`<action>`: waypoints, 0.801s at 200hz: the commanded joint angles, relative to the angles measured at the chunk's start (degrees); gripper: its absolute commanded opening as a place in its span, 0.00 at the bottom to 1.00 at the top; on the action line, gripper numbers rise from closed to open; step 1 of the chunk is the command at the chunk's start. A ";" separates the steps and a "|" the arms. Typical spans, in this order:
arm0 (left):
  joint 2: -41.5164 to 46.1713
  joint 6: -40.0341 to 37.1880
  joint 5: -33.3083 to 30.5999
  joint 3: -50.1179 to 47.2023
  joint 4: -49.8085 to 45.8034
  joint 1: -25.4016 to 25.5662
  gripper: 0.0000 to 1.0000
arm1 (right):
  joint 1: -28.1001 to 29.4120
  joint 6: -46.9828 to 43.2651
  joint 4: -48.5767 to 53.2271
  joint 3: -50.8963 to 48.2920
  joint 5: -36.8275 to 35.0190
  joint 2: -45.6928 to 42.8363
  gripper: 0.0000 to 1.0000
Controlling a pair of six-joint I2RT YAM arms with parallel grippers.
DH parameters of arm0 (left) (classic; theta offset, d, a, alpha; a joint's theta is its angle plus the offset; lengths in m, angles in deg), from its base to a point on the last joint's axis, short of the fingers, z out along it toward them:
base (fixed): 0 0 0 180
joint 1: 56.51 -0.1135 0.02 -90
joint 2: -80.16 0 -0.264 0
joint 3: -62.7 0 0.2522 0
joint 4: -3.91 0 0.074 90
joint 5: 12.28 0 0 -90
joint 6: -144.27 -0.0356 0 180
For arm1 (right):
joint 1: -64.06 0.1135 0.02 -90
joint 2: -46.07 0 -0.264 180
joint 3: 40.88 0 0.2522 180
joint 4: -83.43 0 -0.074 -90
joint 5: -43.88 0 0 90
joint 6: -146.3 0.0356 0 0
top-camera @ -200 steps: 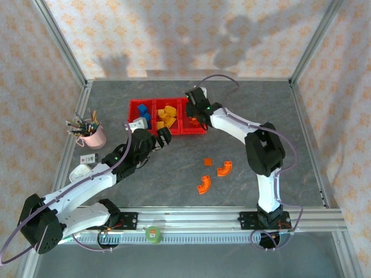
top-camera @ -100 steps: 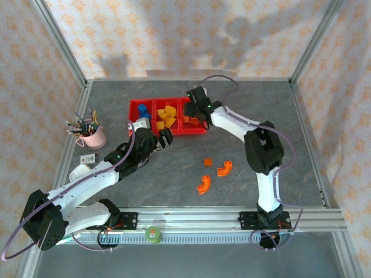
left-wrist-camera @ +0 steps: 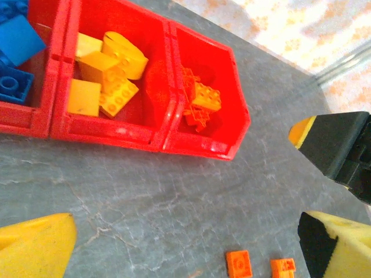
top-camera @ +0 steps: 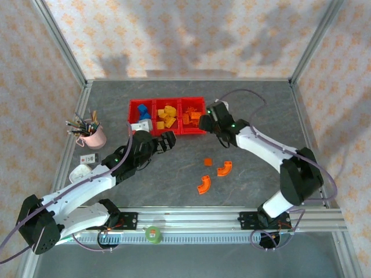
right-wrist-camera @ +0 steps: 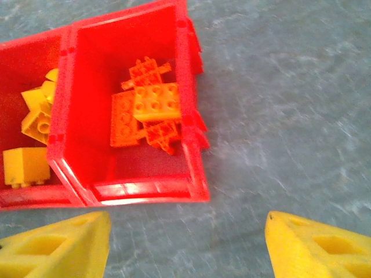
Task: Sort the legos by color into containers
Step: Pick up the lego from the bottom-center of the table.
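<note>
Over at the right end of the red three-bin tray, the right gripper hangs just off the orange bin, fingers spread w/ nothing between them. Its wrist cam shows bare grey table between the yellow tips. The left gripper sits just in front of the tray's near wall, also wide apart and empty.

Sorting looks mostly done imo: blue bricks in the left bin, yellow bricks in the middle, orange bricks piled in the right one. What's left is 3 orange bits out on the table, well clear of the tray: a small orange square, an orange arch just beside it, and a second arch nearer the arm bases. All 3 belong in the right bin.

Handling-wise these are hard plastic, so prob very light, fully stiff, not fragile, but smooth enough to squirt out of a sloppy pinch. I'd take the arches across their two flat side faces, not across the curve, since the rounded back gives the pads nothing to sit on. The square looks low and flat, so fingertips need to come right down to the table and pinch two opposite edges. It'll likely skate if only one finger touches first.

Pink cup w/ pens is far left, not in the way.
</note>
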 commanded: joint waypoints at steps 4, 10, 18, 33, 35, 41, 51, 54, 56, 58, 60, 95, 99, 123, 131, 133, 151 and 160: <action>0.52 0.98 -1.52 -1.72 -0.64 3.27 0.99 | -0.01 4.61 3.96 -5.27 -5.55 -5.21 0.75; 0.45 1.44 -2.16 -2.11 -0.43 4.23 0.99 | -0.01 5.45 4.58 -6.56 -5.99 -6.32 0.76; 0.45 1.95 -2.78 -2.52 0.09 5.51 0.99 | 0.07 6.36 5.29 -8.20 -6.23 -7.83 0.77; 0.21 3.31 -3.79 -3.38 0.74 7.69 0.99 | 0.17 8.28 6.74 -11.75 -7.30 -10.94 0.80; 0.17 3.55 -4.00 -3.51 0.81 7.85 0.99 | 0.23 8.44 6.95 -12.14 -7.47 -11.30 0.80; 0.10 4.04 -4.11 -3.97 1.21 8.67 0.99 | 0.25 9.33 7.85 -13.21 -8.16 -12.44 0.80; -0.17 4.82 -4.17 -4.53 1.82 9.82 0.99 | 0.34 10.64 9.23 -15.22 -8.87 -14.29 0.81; -0.26 5.15 -4.30 -4.73 1.97 10.17 0.99 | 0.39 10.91 9.39 -15.84 -8.87 -14.82 0.82; -0.32 5.35 -4.41 -4.79 2.06 10.44 0.99 | 0.42 11.14 9.52 -16.22 -8.88 -15.15 0.82; -0.40 5.53 -4.48 -4.87 2.08 10.62 0.99 | 0.47 11.40 9.69 -16.62 -8.81 -15.47 0.82; -0.44 5.70 -4.57 -5.05 2.20 10.89 0.99 | 0.51 11.59 9.86 -17.05 -8.84 -15.79 0.82; -2.13 7.94 -5.21 -6.02 4.33 14.10 0.99 | 3.21 16.83 12.84 -22.36 -10.05 -19.01 0.84; -2.28 8.06 -5.23 -6.02 4.52 14.27 0.99 | 3.72 17.40 12.80 -22.97 -10.03 -19.28 0.85; -3.83 8.49 -5.58 -5.87 5.49 15.07 0.99 | 5.73 20.68 10.97 -26.35 -8.97 -19.13 0.85; -4.25 8.60 -5.50 -5.71 5.77 15.27 0.99 | 6.24 21.42 10.13 -27.14 -8.38 -18.57 0.85; -4.41 8.60 -5.46 -5.70 5.78 15.23 0.99 | 6.41 21.59 9.95 -27.28 -8.33 -18.39 0.85; -5.34 8.53 -5.29 -5.13 6.29 15.61 0.99 | 7.28 22.70 9.42 -27.83 -9.40 -16.09 0.84; -5.83 8.52 -5.33 -4.91 6.30 15.77 0.99 | 7.28 22.76 9.20 -27.99 -10.06 -15.10 0.84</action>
